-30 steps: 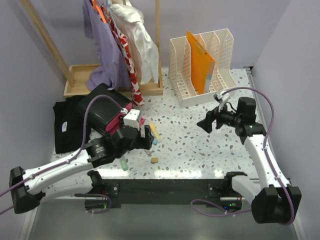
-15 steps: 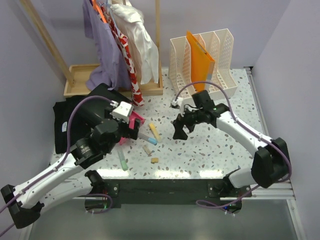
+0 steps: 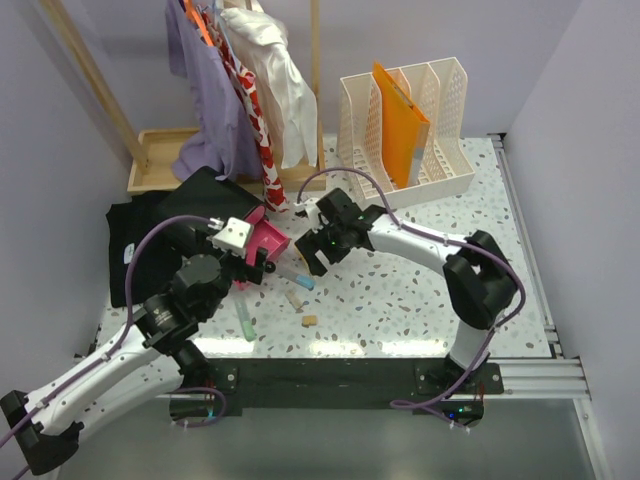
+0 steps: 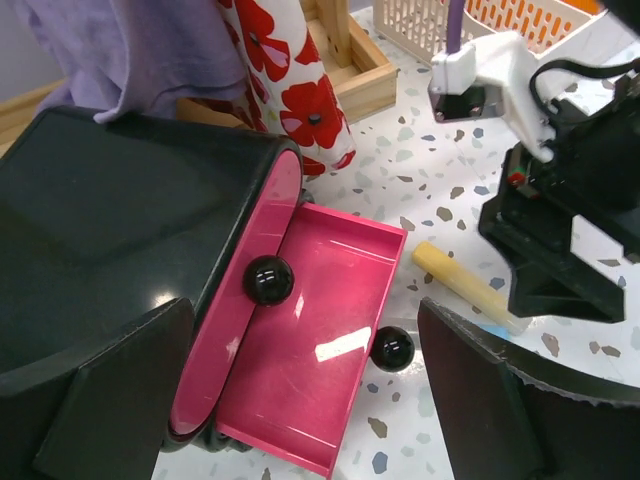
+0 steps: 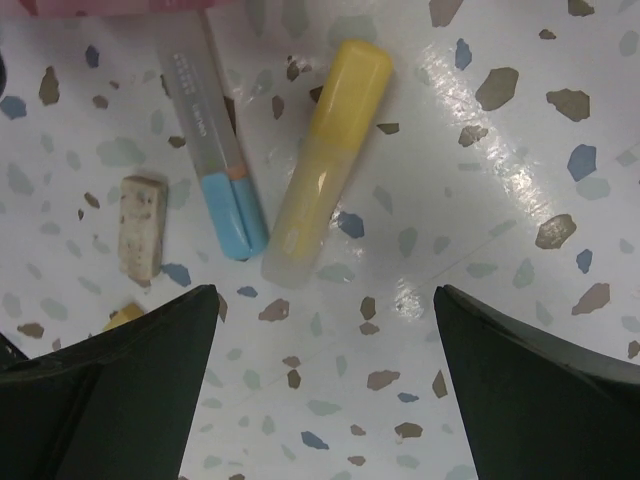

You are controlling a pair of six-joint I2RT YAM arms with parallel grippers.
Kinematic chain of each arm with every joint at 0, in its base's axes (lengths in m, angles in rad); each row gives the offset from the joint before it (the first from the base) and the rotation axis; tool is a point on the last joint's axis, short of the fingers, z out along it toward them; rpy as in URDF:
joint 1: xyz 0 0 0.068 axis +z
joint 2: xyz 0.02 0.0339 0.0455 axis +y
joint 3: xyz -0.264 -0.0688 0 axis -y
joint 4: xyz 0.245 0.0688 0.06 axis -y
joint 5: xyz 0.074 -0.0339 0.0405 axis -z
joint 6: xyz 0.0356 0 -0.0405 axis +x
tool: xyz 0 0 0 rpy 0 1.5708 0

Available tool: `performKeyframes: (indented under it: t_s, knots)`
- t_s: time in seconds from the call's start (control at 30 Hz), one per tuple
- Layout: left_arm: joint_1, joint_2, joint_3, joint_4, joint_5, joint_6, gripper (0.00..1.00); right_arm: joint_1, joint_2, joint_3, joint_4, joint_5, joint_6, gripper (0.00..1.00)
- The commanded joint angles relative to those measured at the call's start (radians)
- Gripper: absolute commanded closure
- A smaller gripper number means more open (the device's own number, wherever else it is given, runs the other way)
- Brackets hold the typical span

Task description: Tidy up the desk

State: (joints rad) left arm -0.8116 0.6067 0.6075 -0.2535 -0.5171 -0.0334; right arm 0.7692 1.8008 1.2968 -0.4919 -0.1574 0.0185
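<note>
- Desk (image 3: 380,300): white speckled top filling the middle of the scene; its right half lay open, with room for moving.
- Black box (image 4: 110,220): stood at the desk's left, its pink drawer (image 4: 310,330) pulled out and holding no pens.
- Left gripper (image 4: 305,385): my jaws were spread wide above that drawer, gripping nothing.
- Right gripper (image 5: 320,370): jaws were wide apart and empty, directly over the yellow highlighter (image 5: 325,160).
- Blue-capped marker (image 5: 215,150), eraser (image 5: 140,225): loose just beside it; I judged the tidying barely begun.
- Clearance: both wrists crowded the drawer's lip.

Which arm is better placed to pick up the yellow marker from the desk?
Right. The right gripper, open, hovers just over the yellow marker; the left gripper, also open, faces the pink drawer instead.
</note>
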Motion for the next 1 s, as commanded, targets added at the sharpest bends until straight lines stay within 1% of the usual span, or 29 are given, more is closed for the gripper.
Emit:
performKeyframes:
  t_s: [0.0,0.13,0.3,0.4,0.43,0.53,0.6,0.63,0.73,0.8,0.87,0.9,0.97]
  knots:
    - [0.009,-0.015,0.003,0.037,-0.055,0.026,0.00,0.031,0.057,0.067,0.033,0.087,0.124,0.09]
    - [0.009,-0.024,-0.002,0.037,-0.064,0.029,0.00,0.045,0.075,0.058,0.053,0.108,0.144,0.10]
    - [0.011,-0.019,-0.002,0.043,-0.063,0.029,0.00,0.053,0.109,0.055,0.061,0.196,0.159,0.11]
    - [0.009,-0.018,-0.003,0.042,-0.063,0.029,0.00,0.054,0.124,0.047,0.070,0.214,0.159,0.11]
    - [0.011,-0.018,-0.002,0.043,-0.063,0.029,0.00,0.055,0.135,0.045,0.072,0.220,0.159,0.13]
    - [0.011,-0.019,-0.005,0.043,-0.063,0.029,0.00,0.051,0.150,0.042,0.075,0.249,0.153,0.14]
    - [0.011,-0.021,-0.006,0.045,-0.063,0.029,0.00,0.054,0.157,0.041,0.072,0.269,0.150,0.18]
    - [0.011,-0.022,-0.005,0.045,-0.063,0.029,0.00,0.053,0.157,0.039,0.075,0.278,0.149,0.18]
    - [0.011,-0.027,-0.008,0.048,-0.063,0.029,0.00,0.051,0.144,0.015,0.087,0.326,0.135,0.27]
    - [0.011,-0.028,-0.009,0.048,-0.063,0.055,0.00,0.053,0.128,-0.004,0.095,0.331,0.118,0.39]
    - [0.011,-0.031,-0.009,0.049,-0.061,0.055,0.00,0.053,0.112,-0.014,0.101,0.331,0.103,0.48]
    - [0.011,-0.031,-0.009,0.049,-0.061,0.055,0.00,0.051,0.108,-0.024,0.102,0.329,0.097,0.57]
    - [0.011,-0.036,-0.011,0.049,-0.061,0.056,0.00,0.053,0.100,-0.028,0.101,0.320,0.078,0.63]
